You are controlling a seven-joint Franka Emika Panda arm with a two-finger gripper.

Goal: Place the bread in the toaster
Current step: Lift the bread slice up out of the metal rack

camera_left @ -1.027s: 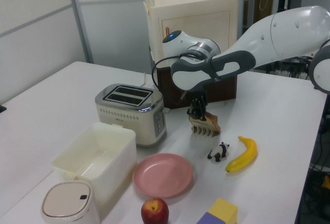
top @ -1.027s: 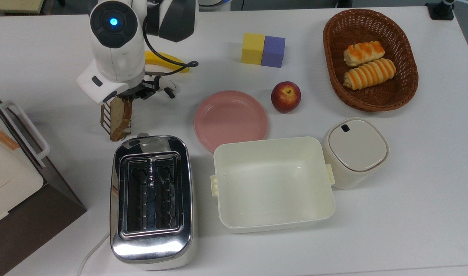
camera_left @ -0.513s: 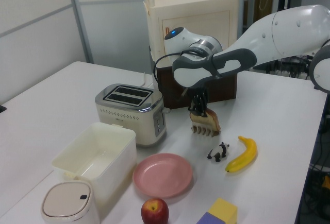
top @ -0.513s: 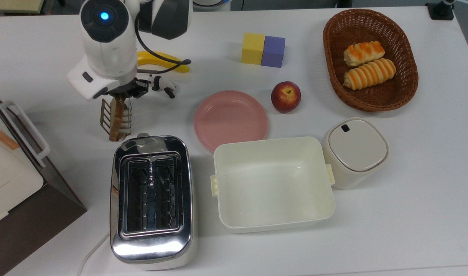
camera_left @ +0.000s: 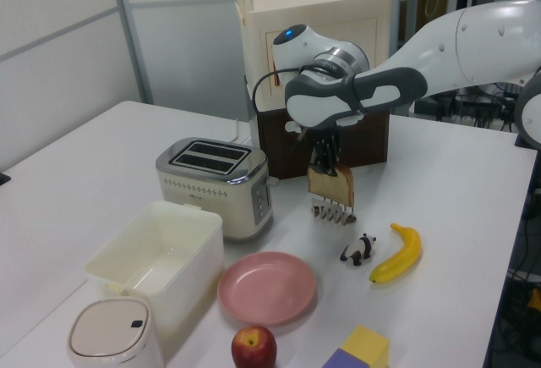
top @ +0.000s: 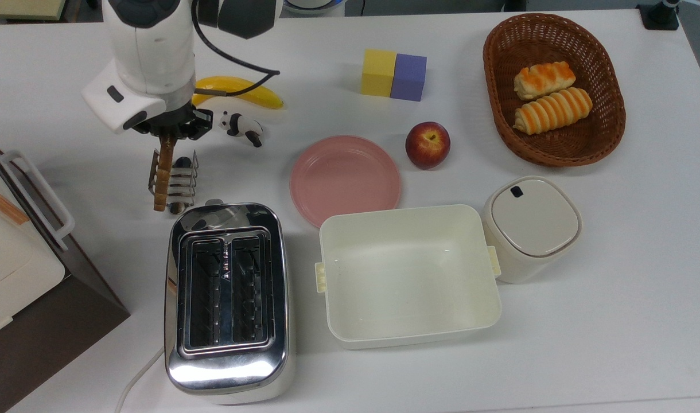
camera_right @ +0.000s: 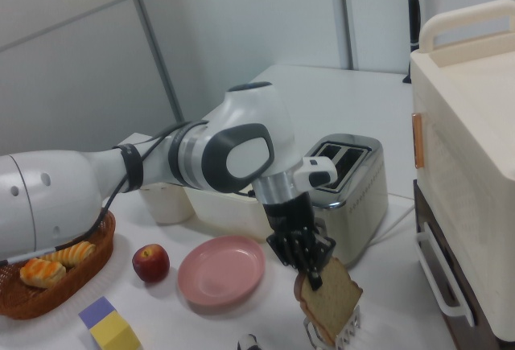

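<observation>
**Bread lifted out of the toast rack, toaster slots waiting**

Your gripper (camera_left: 324,165) is pinched on the top edge of the bread (camera_left: 331,184), and the slice hangs upright below the fingers. Over the last second it has risen: a second ago it sat down among the wires of the toast rack (top: 175,182), and now in the left view its bottom edge is level with the rack's wire tips or just above them. In the top view you see the slice edge-on, a thin brown strip over the rack's left side. The right view shows the slice pointing down and slightly tilted in the grip.

That means the pickup looks done, and the carry is your next step. The toaster (top: 228,298) stands just beside the rack, toward the top view's bottom, both dark slots open and unobstructed. Judging from the top view, the slice runs roughly parallel to the slots, so little rotation should be needed.

Further out, the panda figure (top: 239,127) and the banana (top: 235,90) lie beside the arm, the pink plate (top: 345,179) and the cream tub (top: 408,274) to the top view's right, all clear of the likely path.

Watch the tilt: a slanted slice may catch on a slot's wire grid.
</observation>
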